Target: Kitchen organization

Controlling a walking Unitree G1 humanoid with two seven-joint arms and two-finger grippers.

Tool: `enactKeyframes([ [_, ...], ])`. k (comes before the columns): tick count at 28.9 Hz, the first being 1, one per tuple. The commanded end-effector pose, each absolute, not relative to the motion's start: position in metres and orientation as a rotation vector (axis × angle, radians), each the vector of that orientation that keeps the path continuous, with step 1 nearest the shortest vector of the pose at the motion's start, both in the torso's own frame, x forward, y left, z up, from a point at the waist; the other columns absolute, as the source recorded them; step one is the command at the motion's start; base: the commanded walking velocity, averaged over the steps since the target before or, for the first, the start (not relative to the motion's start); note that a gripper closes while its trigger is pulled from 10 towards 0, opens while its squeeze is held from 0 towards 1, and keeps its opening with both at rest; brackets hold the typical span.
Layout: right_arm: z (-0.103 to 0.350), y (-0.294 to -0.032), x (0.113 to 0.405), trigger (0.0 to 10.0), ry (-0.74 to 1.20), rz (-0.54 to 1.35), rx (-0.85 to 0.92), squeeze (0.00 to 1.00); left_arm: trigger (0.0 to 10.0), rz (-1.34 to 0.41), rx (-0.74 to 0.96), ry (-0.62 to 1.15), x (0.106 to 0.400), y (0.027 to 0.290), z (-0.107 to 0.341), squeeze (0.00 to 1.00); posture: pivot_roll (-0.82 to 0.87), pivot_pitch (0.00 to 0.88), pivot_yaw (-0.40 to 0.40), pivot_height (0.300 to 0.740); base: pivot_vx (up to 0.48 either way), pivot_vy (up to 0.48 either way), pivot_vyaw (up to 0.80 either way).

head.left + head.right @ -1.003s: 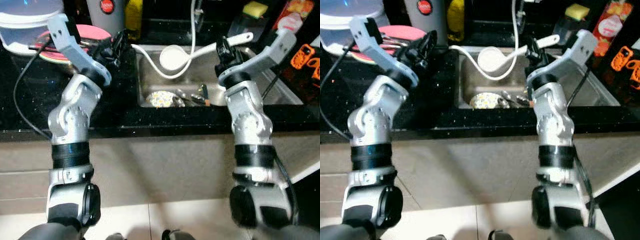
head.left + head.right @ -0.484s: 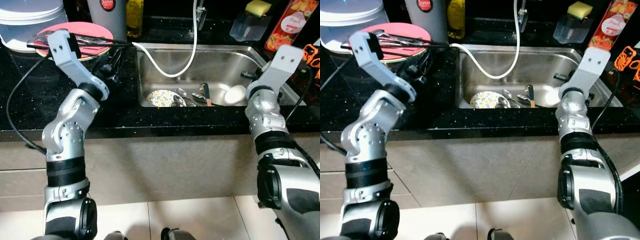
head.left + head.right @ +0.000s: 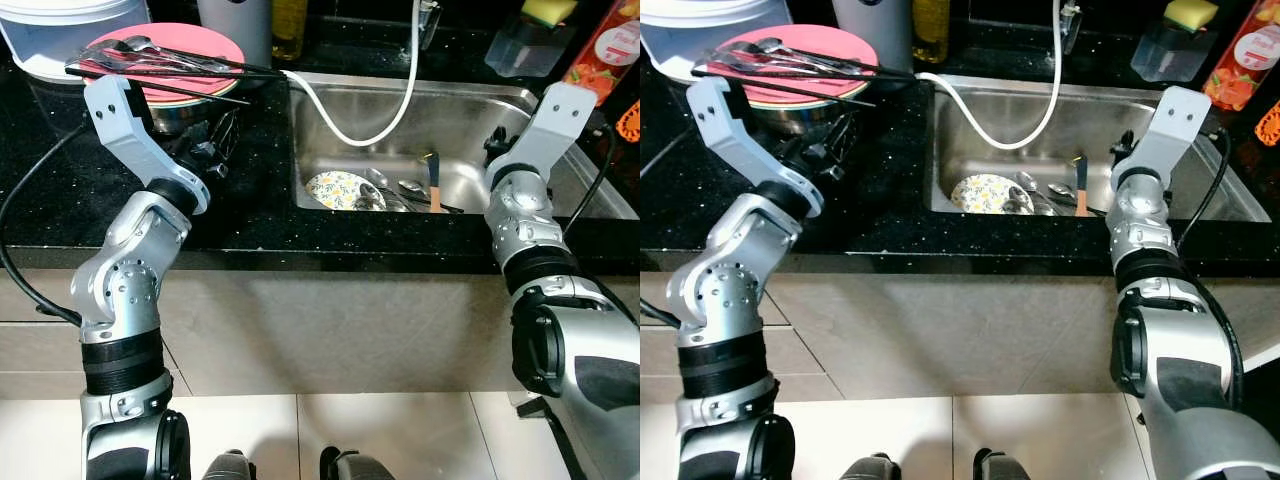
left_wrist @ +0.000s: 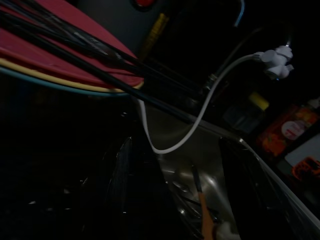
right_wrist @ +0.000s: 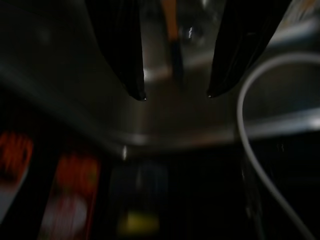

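A steel sink (image 3: 470, 115) holds a floral plate (image 3: 337, 188), spoons (image 3: 385, 190) and an orange-handled utensil (image 3: 433, 190). My right gripper (image 5: 175, 95) is held level above the sink at its right side (image 3: 495, 148), open and empty, with the orange handle (image 5: 170, 20) beyond its fingertips. A pink plate (image 3: 195, 42) on a steel bowl carries chopsticks and spoons (image 3: 150, 62) on the counter to the left. My left gripper (image 3: 222, 130) rests over the black counter beside that bowl, open and empty. A white hose (image 3: 345, 125) loops into the sink.
A white lidded tub (image 3: 60, 30) stands at the back left beside a grey canister (image 3: 235, 12) and an oil bottle (image 3: 290, 12). Behind the sink are a tap (image 3: 428, 18), a soap box with a sponge (image 3: 525, 45) and a red packet (image 3: 612, 45).
My right gripper held a white ladle up above the sink, lowered it into the basin and let go; it now stands open. The head camera has tilted lower and nearer.
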State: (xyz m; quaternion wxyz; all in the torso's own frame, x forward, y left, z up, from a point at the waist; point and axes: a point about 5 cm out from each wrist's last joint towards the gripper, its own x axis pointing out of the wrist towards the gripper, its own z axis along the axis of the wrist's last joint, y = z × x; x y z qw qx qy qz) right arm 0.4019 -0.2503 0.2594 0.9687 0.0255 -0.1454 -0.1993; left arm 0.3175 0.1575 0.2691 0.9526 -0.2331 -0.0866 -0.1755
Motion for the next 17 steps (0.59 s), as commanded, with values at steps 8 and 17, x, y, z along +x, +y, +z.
enactKeyframes([
  [8,0.344,-0.243,0.377,10.0,-0.691,-0.119,0.222,0.00,10.0,-0.341,-0.392,-0.206,0.324,0.162,0.280,0.00,0.17,0.067,-0.088,0.740,0.000,0.000,0.00],
  [17,0.341,-0.204,0.343,10.0,-0.735,0.220,0.306,0.00,10.0,-0.223,-0.284,-0.233,0.335,0.192,0.299,0.00,0.12,0.048,-0.052,0.740,0.000,0.000,0.00],
])
